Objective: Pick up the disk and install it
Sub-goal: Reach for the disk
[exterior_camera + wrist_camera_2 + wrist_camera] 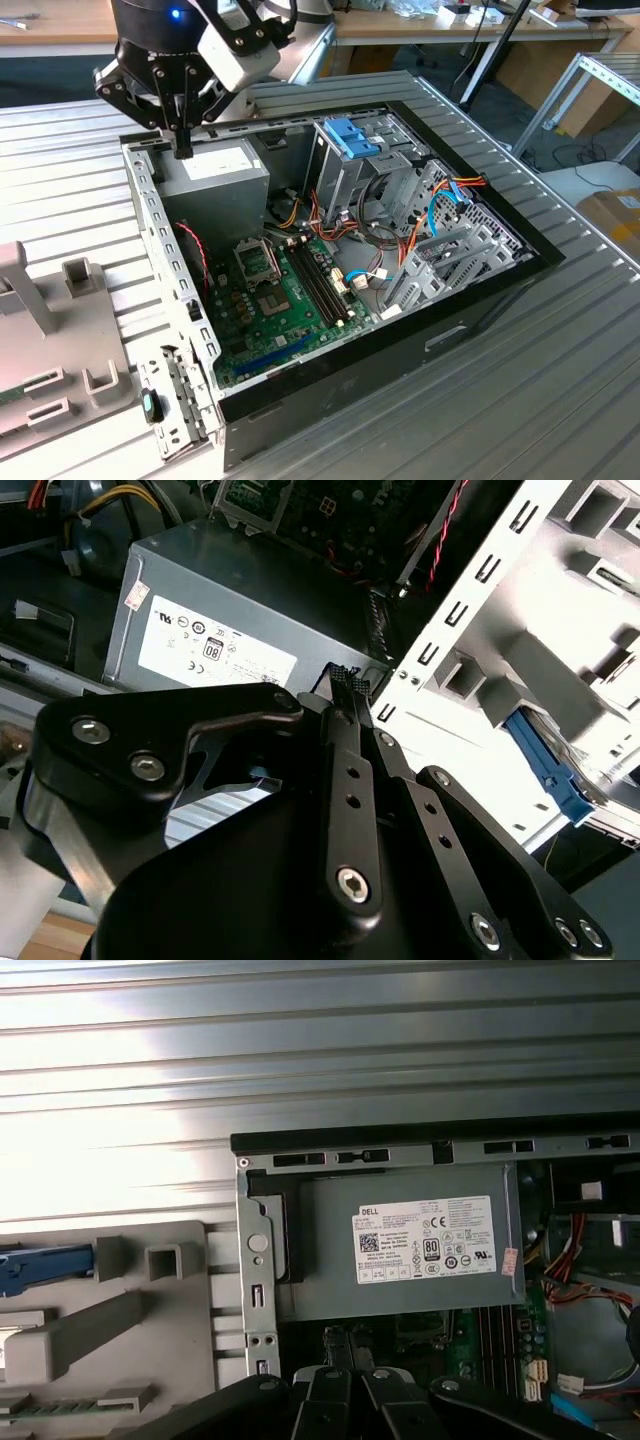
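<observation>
My gripper [183,148] hangs over the far left corner of the open computer case [170,280], just above the grey power supply [215,170]. Its black fingers are pressed together, shut, with nothing between them, as both wrist views also show [345,682] [338,1338]. The disk shows by the bright blue edge of its carrier [40,1265] [550,772], resting in the pale grey holder fixture [40,330] outside the case wall. The gripper is well apart from it. The disk's metal body is hidden.
Inside the case lie the green motherboard [280,290], loose orange and red cables [400,240] and a silver drive cage with a blue latch [350,135]. The case's perforated metal wall [165,250] stands between gripper and fixture. Ribbed metal table [560,360] surrounds everything.
</observation>
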You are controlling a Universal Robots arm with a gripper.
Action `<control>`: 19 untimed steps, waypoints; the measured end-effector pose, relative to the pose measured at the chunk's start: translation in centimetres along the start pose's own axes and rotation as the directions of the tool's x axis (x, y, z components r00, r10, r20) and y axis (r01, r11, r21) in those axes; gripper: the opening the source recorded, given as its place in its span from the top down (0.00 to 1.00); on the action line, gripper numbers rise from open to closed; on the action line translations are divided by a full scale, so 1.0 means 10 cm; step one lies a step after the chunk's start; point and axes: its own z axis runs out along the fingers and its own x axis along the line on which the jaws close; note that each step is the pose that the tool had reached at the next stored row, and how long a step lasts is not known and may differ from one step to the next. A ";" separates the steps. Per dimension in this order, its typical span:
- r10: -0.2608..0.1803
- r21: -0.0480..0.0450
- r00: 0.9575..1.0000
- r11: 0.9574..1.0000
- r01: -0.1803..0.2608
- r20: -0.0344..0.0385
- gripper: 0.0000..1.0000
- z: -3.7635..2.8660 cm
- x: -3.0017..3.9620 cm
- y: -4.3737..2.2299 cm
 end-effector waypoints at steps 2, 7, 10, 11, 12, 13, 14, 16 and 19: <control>0.000 0.000 1.000 1.000 0.000 0.000 0.89 -0.001 0.027 -0.002; 0.000 0.000 1.000 1.000 0.000 0.000 0.89 -0.002 0.068 -0.005; 0.000 0.000 1.000 1.000 0.000 0.000 0.89 -0.002 0.110 -0.008; 0.000 0.000 1.000 1.000 0.000 0.000 0.89 -0.002 0.117 -0.009; 0.000 0.000 1.000 1.000 0.000 0.000 0.89 -0.003 0.125 -0.009; 0.000 0.000 1.000 1.000 0.000 0.000 0.89 -0.003 0.130 -0.010; 0.000 0.000 1.000 1.000 0.000 0.000 0.89 -0.003 0.138 -0.010; 0.000 0.000 1.000 1.000 0.000 0.000 0.89 -0.003 0.153 -0.012; 0.000 0.000 1.000 1.000 0.000 0.000 0.89 -0.004 0.167 -0.013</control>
